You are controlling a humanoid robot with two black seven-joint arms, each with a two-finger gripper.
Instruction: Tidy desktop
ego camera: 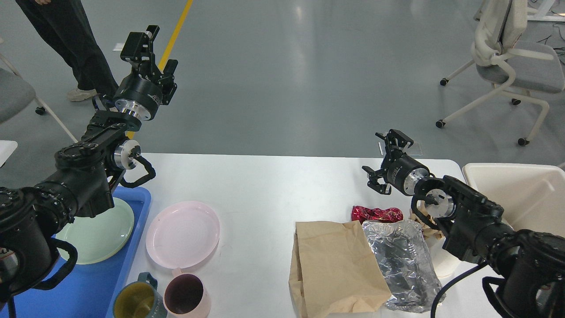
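- Our left claw [149, 52] is raised high over the far left corner of the bench [265, 185], well above everything. Its fingers stand apart and hold nothing.
- Under that arm, a blue tray [132, 207] sits at the bench's left edge with a green plate [106, 229] in it.
- Just right of the tray, a pink plate [182, 234] lies flat on the bench. Nearer us stand a teal mug [137, 300] and a pink mug [187, 297], side by side and upright.
- The left arm is the nearer one for this crockery, which lies below and toward us from its claw.
- Right of centre, a brown paper bag [335, 265] lies flat, long axis running from us toward the far edge. Crumpled foil [404, 260] touches its right side, and a red wrapper [376, 214] lies crosswise at their far ends.
- Our right claw [385, 163] hovers just beyond the red wrapper, fingers spread and empty. The litter lies toward us from it, so we judge this arm better placed for it.
- A beige bin [521, 194] stands at the right edge, close beside that arm.
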